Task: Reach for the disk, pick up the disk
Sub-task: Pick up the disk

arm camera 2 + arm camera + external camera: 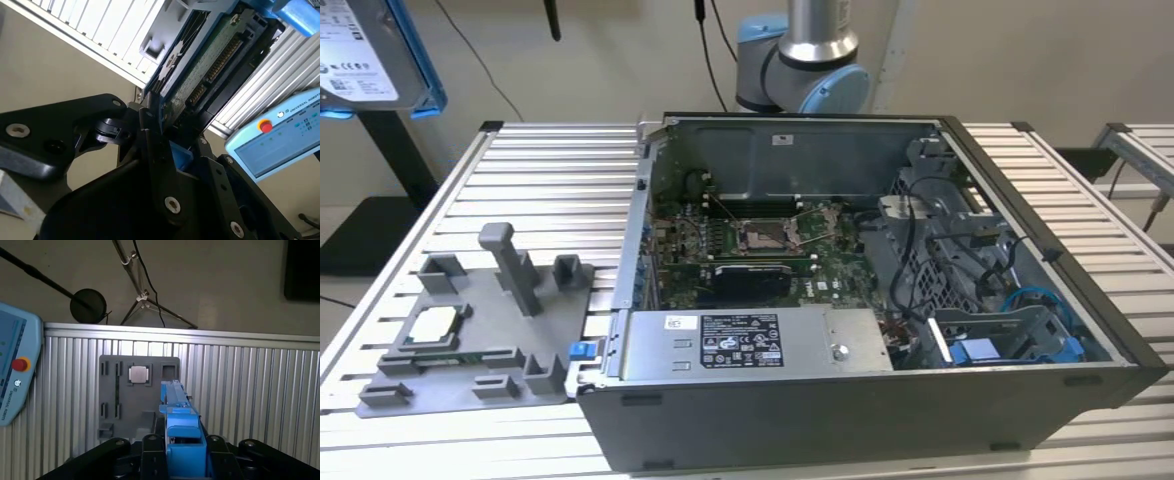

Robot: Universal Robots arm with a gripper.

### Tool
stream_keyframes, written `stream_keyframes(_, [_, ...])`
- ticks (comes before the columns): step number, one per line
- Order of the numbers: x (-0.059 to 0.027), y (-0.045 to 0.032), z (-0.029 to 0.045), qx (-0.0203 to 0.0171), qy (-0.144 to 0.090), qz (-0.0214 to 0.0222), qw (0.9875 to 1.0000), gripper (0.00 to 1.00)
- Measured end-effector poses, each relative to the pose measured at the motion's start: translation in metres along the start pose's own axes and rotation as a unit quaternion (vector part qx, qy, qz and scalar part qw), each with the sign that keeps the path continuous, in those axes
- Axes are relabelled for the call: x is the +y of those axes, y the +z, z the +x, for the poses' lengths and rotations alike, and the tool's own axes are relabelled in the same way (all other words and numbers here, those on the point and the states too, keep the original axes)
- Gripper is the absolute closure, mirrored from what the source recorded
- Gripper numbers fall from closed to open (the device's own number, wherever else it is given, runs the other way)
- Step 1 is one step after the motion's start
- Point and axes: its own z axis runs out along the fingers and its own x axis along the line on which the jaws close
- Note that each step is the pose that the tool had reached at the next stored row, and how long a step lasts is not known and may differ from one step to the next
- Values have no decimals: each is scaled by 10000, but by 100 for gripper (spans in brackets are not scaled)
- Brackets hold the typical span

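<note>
The black end effector (162, 127) is clamped on one edge of the flat silver-grey metal disk with its bright blue plastic bracket (210, 65). The disk juts out beyond it, well above the ribbed metal table (250, 380). I judge that such an edge hold needs firm, even pressure, or the disk may tilt.

The exterior view is bright and even. The light seems to come from above, so the table (520, 170) looks pale and shiny and the shadows are soft. The inside of the computer case (761, 230) is darker than the rest. The disk (367, 55) is close to the camera and looks a bit fuzzy. In the second wrist view the table (115, 30) is almost white with glare, and the black gripper (162, 120) looks dark and soft. In the first wrist view the floor (225, 280) is dim, and a bright patch glows on the table (132, 347).
</note>
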Motion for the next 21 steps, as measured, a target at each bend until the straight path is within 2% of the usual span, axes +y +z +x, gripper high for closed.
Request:
stream_keyframes(4, [-53, -1, 2, 0, -1, -1, 10000, 100])
stream_keyframes(21, [-499, -5, 18, 1, -1, -1, 10000, 100])
